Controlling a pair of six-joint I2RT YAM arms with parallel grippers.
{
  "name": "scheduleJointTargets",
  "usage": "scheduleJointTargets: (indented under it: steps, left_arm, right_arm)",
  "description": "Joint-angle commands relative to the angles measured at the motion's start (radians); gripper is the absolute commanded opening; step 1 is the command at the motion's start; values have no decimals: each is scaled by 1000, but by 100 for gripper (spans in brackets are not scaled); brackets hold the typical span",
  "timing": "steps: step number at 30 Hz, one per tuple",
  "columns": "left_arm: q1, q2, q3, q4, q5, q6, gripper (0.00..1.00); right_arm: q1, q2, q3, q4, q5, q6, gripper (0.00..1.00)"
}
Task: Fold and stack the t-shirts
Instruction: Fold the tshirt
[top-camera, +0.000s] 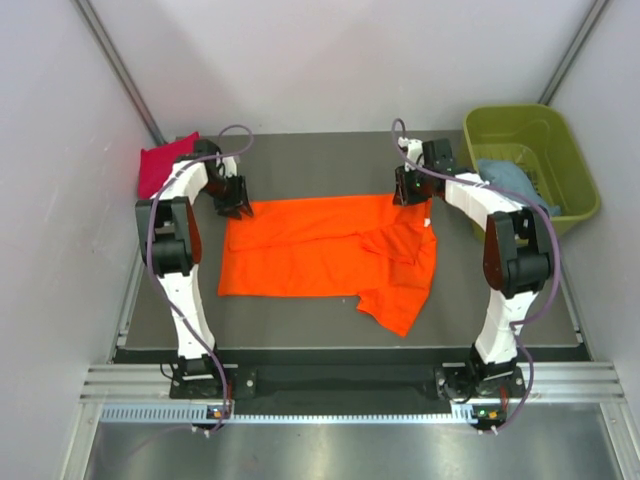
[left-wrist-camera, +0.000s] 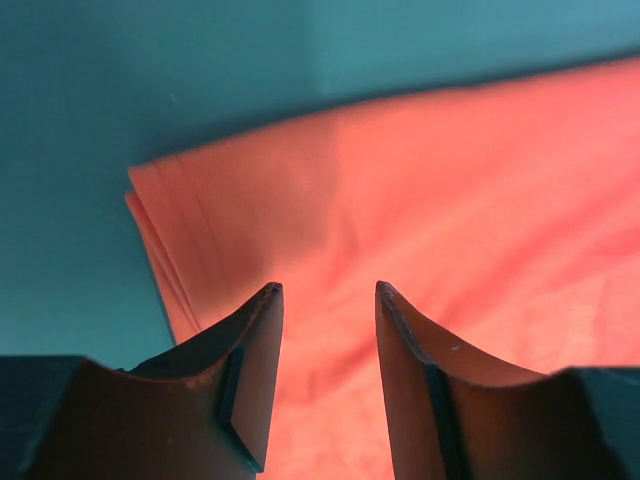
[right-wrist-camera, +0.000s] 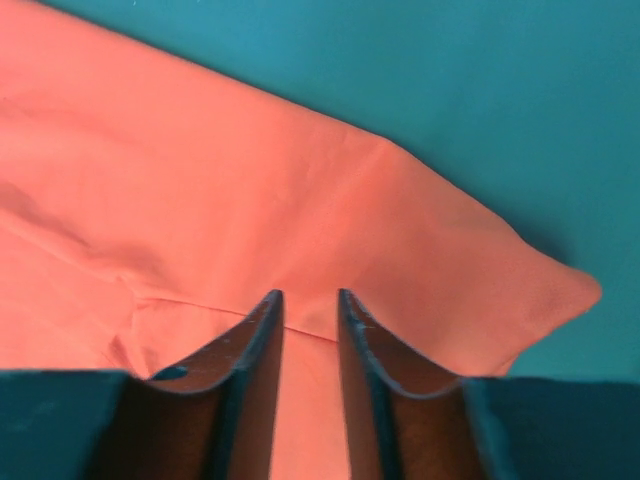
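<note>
On the table the orange t-shirt lies spread: light, limp cloth (it'll sag between grips). My left gripper and right gripper hang over its far corners, jaws apart, the right's narrowly; I'd pinch there.

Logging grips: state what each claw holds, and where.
Nothing is held. The left claw and right claw hang open over the orange shirt's far corners.

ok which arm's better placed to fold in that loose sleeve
Right, probably: the sleeve lies on the orange t-shirt's right end, near the right gripper; the left gripper is at the opposite corner.
</note>
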Motion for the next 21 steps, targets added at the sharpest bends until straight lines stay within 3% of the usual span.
scheduleJointTargets:
  steps: [1,10,21]
  left_arm:
    - [1,60,60,-23,-16,-19,46]
    - [1,199,202,-7,-54,-40,45]
    - [0,302,319,27,-123,-17,45]
  right_arm:
    - [-4,15,11,13,24,79,31]
    - [-18,130,65,37,47,285,50]
    - [-36,332,278,91,6,397,54]
